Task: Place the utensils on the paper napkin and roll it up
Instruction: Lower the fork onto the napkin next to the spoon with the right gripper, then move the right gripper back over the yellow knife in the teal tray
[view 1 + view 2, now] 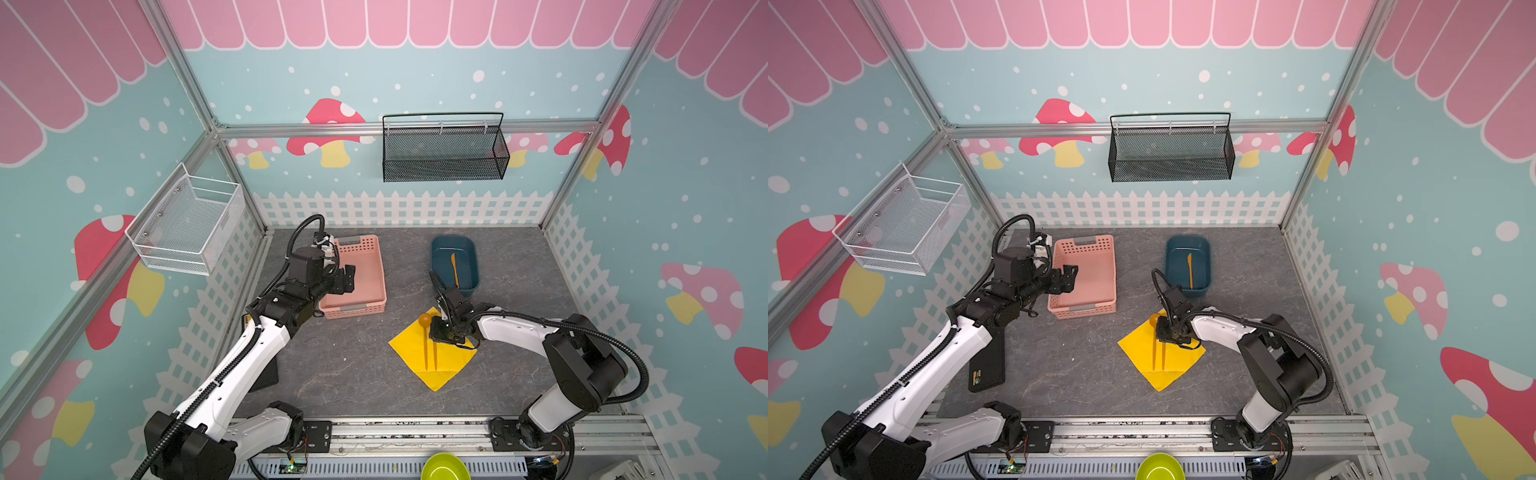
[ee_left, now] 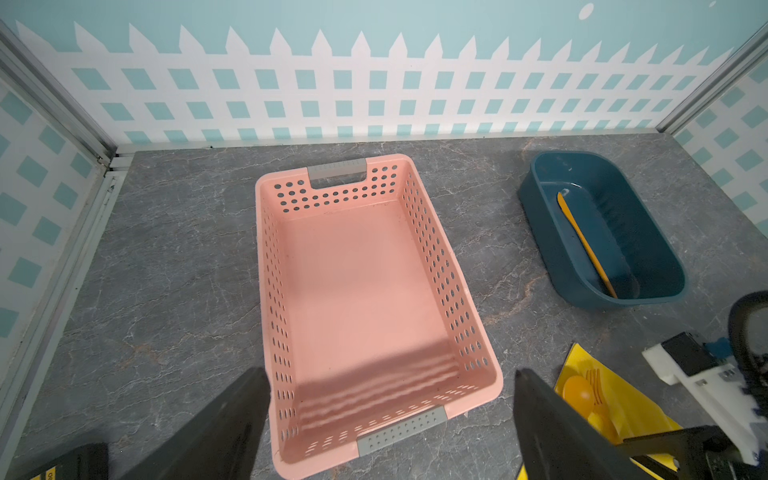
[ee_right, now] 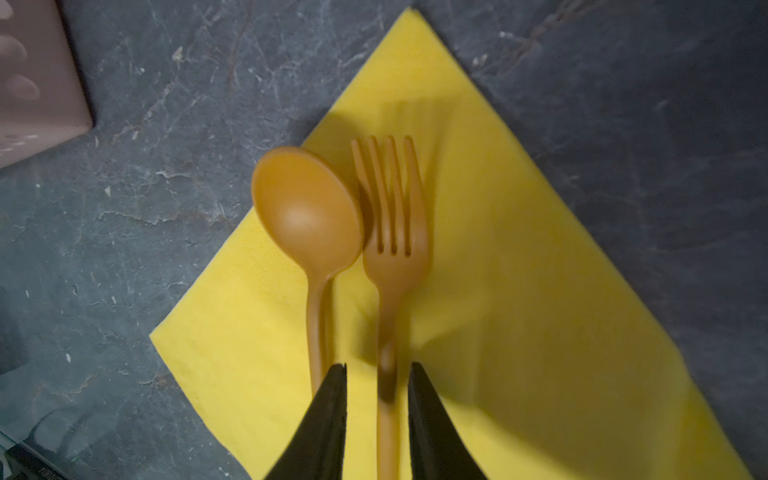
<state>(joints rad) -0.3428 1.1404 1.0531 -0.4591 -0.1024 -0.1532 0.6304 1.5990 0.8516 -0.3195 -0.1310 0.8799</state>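
The yellow paper napkin (image 1: pixel 444 368) (image 1: pixel 1173 368) (image 3: pixel 519 291) lies flat on the grey table, one corner pointing at the back wall. On it the spoon (image 1: pixel 424 320) (image 3: pixel 305 216) and the fork (image 1: pixel 434 353) (image 3: pixel 395 232) lie side by side, the spoon's bowl overhanging the napkin's edge. My right gripper (image 1: pixel 440 330) (image 3: pixel 377 365) is low over the fork's handle, jaws slightly apart with a gap on each side of it. The knife (image 1: pixel 455 270) (image 2: pixel 582 241) lies in the blue tub (image 1: pixel 440 257) (image 2: pixel 648 249). My left gripper (image 1: pixel 349 278) (image 2: pixel 390 370) hovers open and empty over the pink basket (image 1: pixel 365 266) (image 2: pixel 262 249).
A black mesh basket (image 1: pixel 444 153) hangs on the back wall and a white wire basket (image 1: pixel 187 220) on the left wall. A black box (image 1: pixel 986 370) lies at the table's left edge. A green bowl (image 1: pixel 444 467) sits below the front rail.
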